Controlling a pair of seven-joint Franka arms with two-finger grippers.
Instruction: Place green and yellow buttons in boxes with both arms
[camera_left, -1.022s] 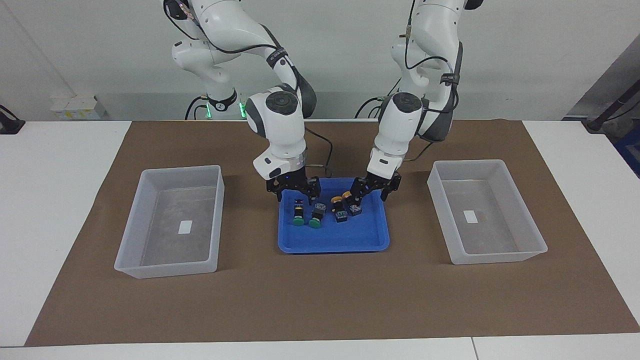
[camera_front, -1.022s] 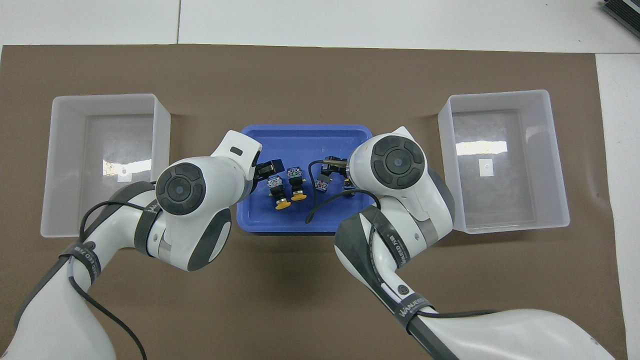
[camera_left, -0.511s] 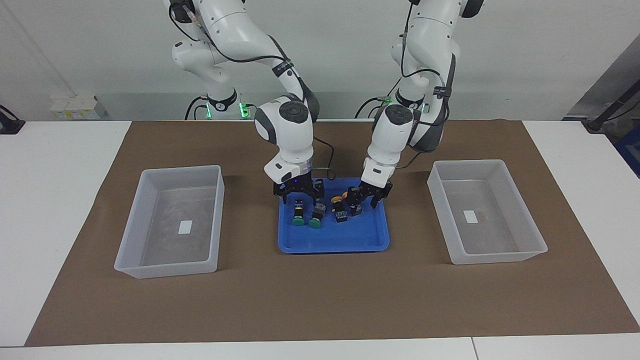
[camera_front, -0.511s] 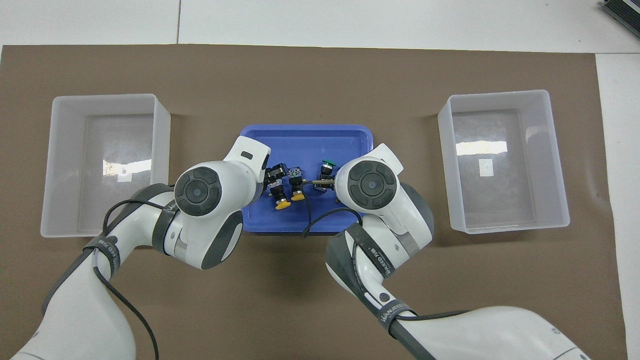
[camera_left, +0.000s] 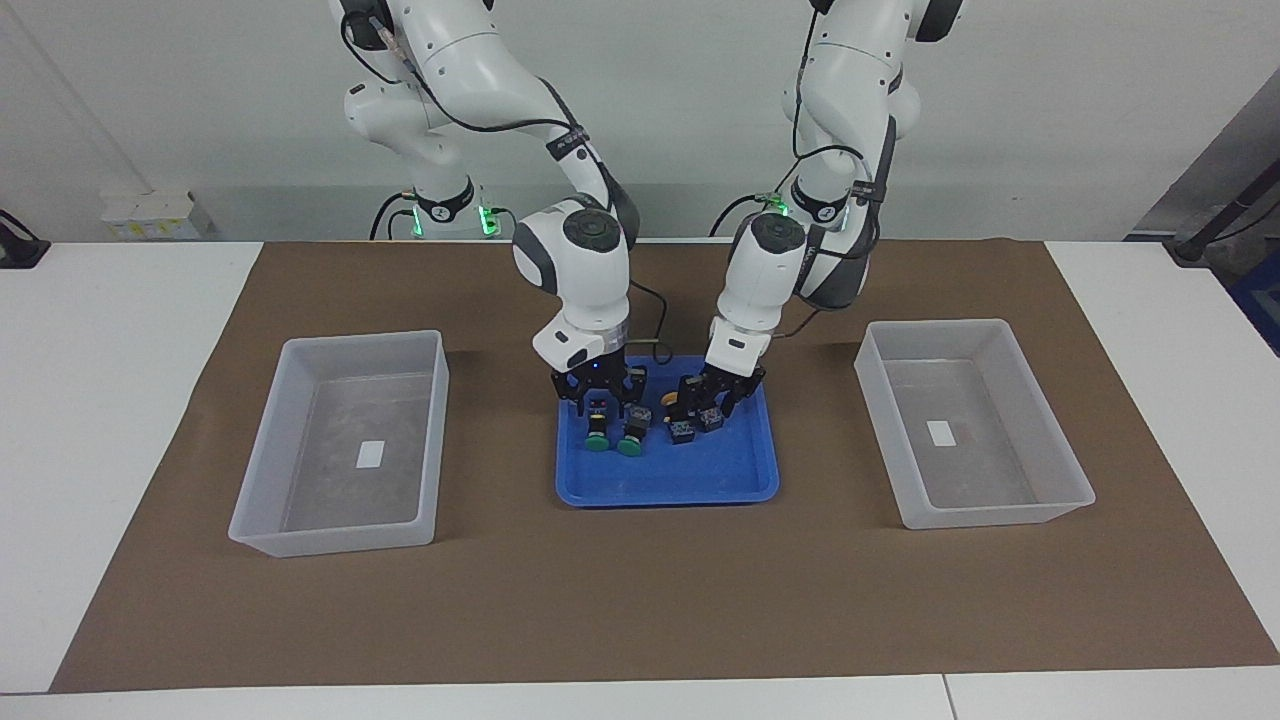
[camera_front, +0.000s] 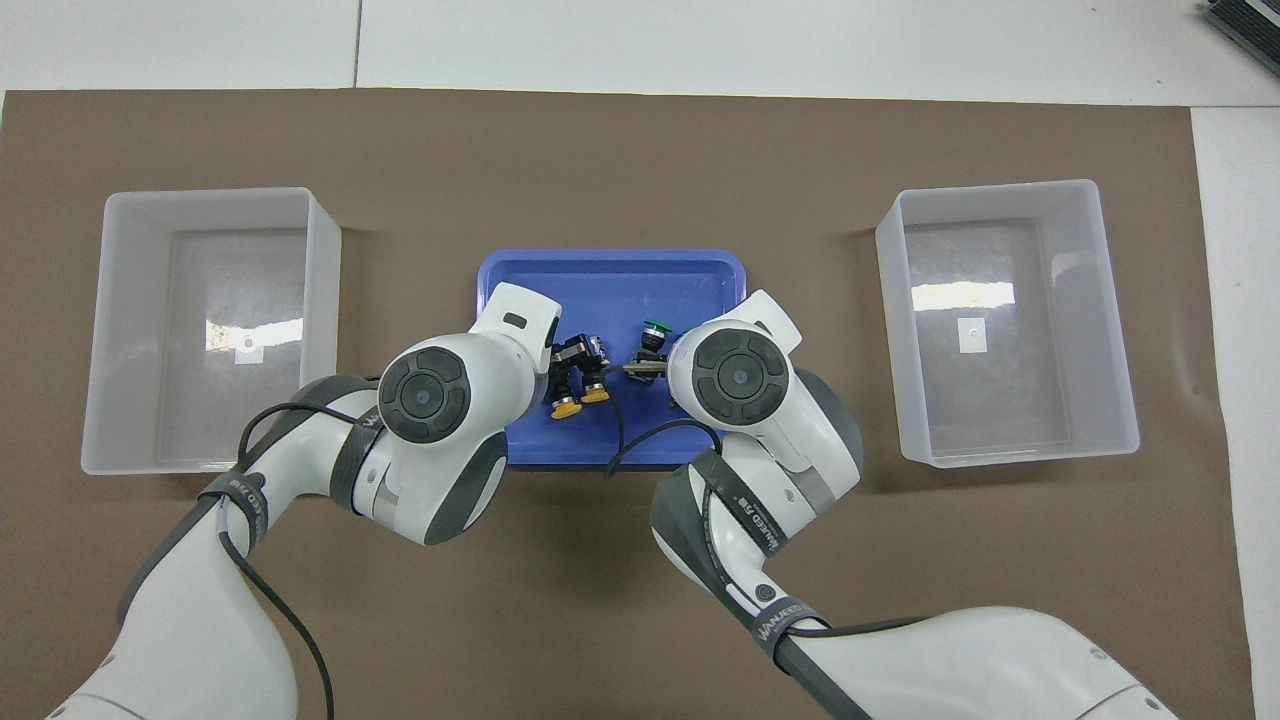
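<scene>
Blue tray mid-table holds all 4 buttons. Right gripper, jaws wide, straddles a green button; left gripper, jaws apart, is over the yellow buttons. Buttons' long axes run toward/away from robots.

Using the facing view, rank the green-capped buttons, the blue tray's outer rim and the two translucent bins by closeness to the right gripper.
1. Green-capped buttons, directly under the right gripper.
2. Blue tray rim farthest from the robots.
3. Translucent bin at the right arm's end.
4. Translucent bin at the left arm's end.
</scene>
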